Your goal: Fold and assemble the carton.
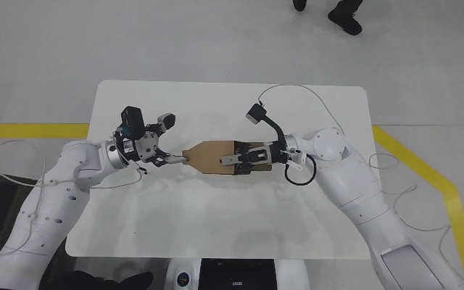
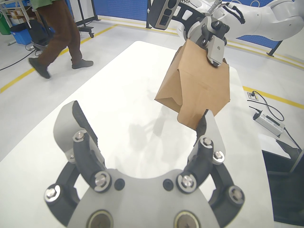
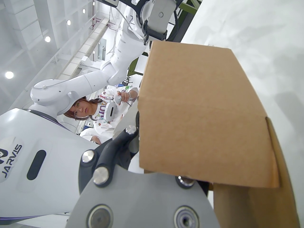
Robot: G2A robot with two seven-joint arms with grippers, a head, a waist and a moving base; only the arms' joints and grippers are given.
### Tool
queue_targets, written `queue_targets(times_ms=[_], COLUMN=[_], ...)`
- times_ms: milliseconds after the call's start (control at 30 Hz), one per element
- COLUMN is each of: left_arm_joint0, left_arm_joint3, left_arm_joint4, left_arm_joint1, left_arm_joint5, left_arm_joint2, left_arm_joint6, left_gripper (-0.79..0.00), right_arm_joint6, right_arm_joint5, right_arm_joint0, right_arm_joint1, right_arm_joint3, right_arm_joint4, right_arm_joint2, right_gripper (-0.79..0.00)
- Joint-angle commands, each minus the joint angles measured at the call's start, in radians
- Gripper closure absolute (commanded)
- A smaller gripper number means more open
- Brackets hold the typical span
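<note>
A brown cardboard carton (image 1: 210, 156) is held over the middle of the white table (image 1: 290, 217), partly folded, with a rounded flap pointing at the left arm. My right gripper (image 1: 243, 157) is shut on the carton's right end; in the left wrist view its grey finger (image 2: 215, 50) presses on the carton's (image 2: 199, 88) top wall. My left gripper (image 2: 141, 110) stands open at the flap end, one fingertip (image 2: 205, 119) touching the flap's edge. In the right wrist view the carton (image 3: 197, 110) covers one finger of my right gripper, and the other finger (image 3: 127, 130) shows beside it.
The table has bare room in front of and behind the carton. A thin white cable (image 1: 319, 101) loops over the table's far right part. A power adapter (image 2: 268, 122) lies on the floor past the table's edge.
</note>
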Motion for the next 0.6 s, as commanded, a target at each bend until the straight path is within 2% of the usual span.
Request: queue_targets(times_ms=[0, 300, 567], left_arm_joint0=[-0.006, -0.028, -0.028], left_arm_joint3=[0.004, 0.016, 0.008], left_arm_joint4=[-0.003, -0.019, -0.027], left_arm_joint1=[-0.003, -0.017, -0.025], left_arm_joint5=[0.000, 0.001, -0.009], left_arm_joint2=[0.004, 0.024, 0.027], left_arm_joint6=[-0.005, -0.034, -0.037], left_gripper=[-0.785, -0.785, -0.785], right_arm_joint6=[0.001, 0.008, 0.036], right_arm_joint5=[-0.001, -0.009, -0.016], right_arm_joint0=[0.001, 0.003, 0.001], right_arm_joint1=[-0.001, -0.006, -0.012], right_arm_joint3=[-0.002, -0.005, 0.017], right_arm_joint4=[0.000, 0.018, 0.096], right_arm_joint2=[-0.004, -0.016, -0.020], right_gripper=[0.000, 0.000, 0.000])
